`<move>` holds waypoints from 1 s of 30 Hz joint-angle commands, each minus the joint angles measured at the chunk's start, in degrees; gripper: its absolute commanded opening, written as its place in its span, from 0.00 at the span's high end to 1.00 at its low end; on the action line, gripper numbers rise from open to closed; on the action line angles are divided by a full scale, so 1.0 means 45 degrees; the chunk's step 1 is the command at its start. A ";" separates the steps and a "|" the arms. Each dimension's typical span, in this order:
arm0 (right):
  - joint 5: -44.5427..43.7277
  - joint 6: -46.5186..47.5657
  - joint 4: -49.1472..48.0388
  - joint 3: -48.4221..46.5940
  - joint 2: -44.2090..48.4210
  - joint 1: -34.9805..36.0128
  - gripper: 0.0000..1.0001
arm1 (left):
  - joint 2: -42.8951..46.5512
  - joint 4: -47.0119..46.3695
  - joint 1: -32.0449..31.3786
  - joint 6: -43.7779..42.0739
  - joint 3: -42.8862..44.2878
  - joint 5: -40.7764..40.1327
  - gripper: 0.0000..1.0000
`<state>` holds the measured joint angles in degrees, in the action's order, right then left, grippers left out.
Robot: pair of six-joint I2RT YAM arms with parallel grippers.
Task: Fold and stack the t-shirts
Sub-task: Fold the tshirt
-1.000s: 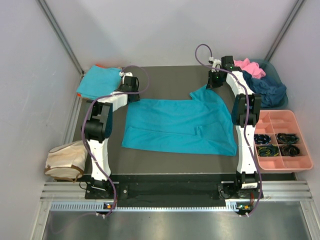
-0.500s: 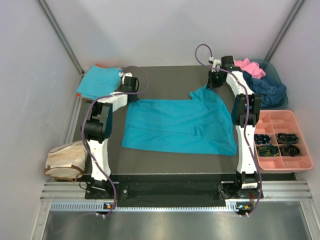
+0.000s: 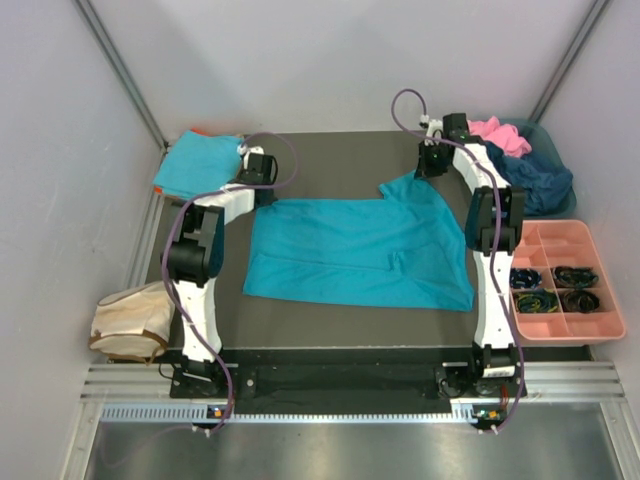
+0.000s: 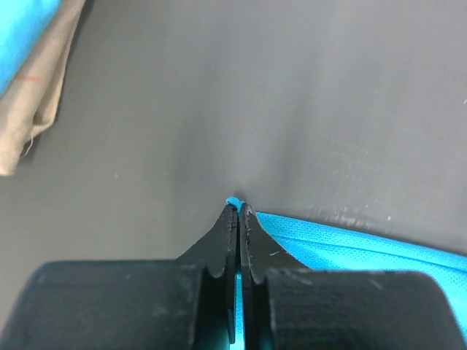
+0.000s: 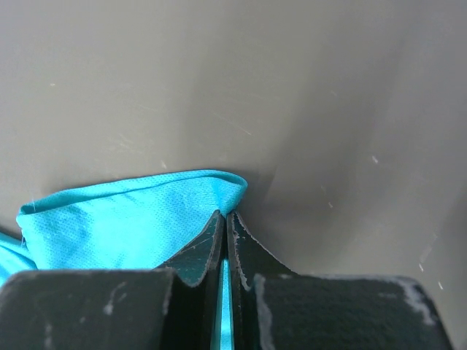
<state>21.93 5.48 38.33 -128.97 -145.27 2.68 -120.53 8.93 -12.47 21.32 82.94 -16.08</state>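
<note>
Only the left jaws have moved, pinched shut on the far-left corner of the turquoise t-shirt [image 3: 360,250] on the counter [image 3: 340,155], the right jaws clamping its far-right corner; such thin bites may slip on lifting.

spread teal shirt [image 3: 360,250]: flat; my left pincer [image 4: 237,209] and right pincer [image 5: 225,216] nip its far corners
folded teal shirt [image 3: 198,165]: left of left pincer
pink shirt [image 3: 498,135], navy shirt [image 3: 538,178]: heaped right of right pincer

The left gripper [image 4: 237,209] had its black jaws pressed together on what looked like the very corner of the turquoise t-shirt [image 4: 343,251], whose edge ran rightward across the dark grey table [image 4: 255,95], with a beige cloth [image 4: 40,95] at the upper left beside a blurred bright-blue patch [image 4: 22,36].
</note>
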 commanded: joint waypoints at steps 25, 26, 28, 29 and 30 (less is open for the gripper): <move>-0.2530 -0.3404 -0.1407 0.3735 0.5424 0.0518 1.00 | 0.5178 -0.0400 -0.0471 0.1043 -0.3543 -0.0488 1.00; -0.2588 -0.3385 -0.1408 0.3815 0.5505 0.0596 1.00 | 0.5396 -0.0557 -0.0471 0.1101 -0.3779 -0.0529 1.00; -0.2803 -0.3346 -0.1272 0.3971 0.5738 0.0655 1.00 | 0.5961 -0.0850 -0.0471 0.1102 -0.4384 -0.0626 1.00; -0.2804 -0.3307 -0.1232 0.4030 0.5817 0.0694 1.00 | 0.6138 -0.0832 -0.0471 0.1160 -0.4523 -0.0665 1.00; -0.2823 -0.3287 -0.1212 0.4069 0.5895 0.0733 1.00 | 0.6430 -0.0890 -0.0471 0.1160 -0.4659 -0.0724 1.00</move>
<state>10.94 -8.69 35.07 -111.20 -124.62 4.62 -97.23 8.93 -14.66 25.63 64.84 -16.88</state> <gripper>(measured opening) 0.007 0.015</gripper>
